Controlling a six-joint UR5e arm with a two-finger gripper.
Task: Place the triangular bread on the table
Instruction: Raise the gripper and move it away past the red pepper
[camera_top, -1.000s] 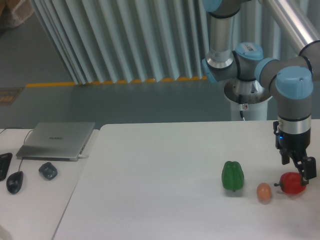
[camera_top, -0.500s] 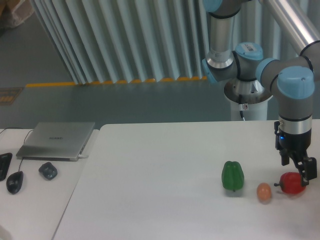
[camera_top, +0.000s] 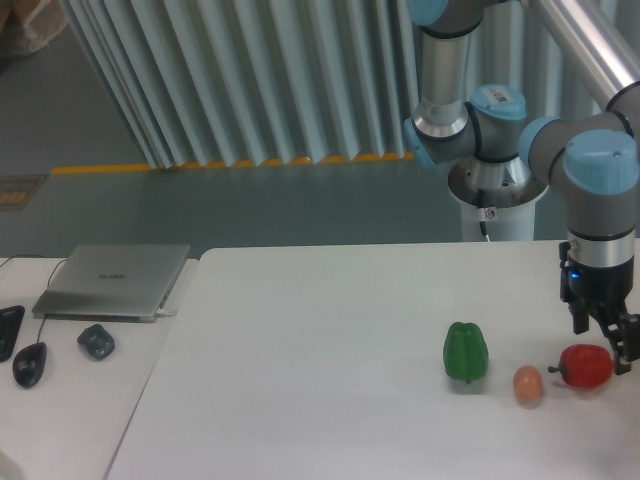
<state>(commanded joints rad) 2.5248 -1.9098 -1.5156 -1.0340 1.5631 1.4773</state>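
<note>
Bread is not in view on the surface (camera_top: 320, 330); likely light, stiff and rough-crusted, best pinched across its flat faces. Gripper (camera_top: 608, 345) hangs high above the table, its opening unclear; green pepper (camera_top: 466, 351), egg (camera_top: 528, 385)

White table (camera_top: 330, 320), green pepper (camera_top: 466, 351), orange-pink egg-like ball (camera_top: 528, 385), glossy red fruit (camera_top: 586, 366), grey laptop (camera_top: 112, 280), grey-and-blue arm (camera_top: 598, 190)
</note>
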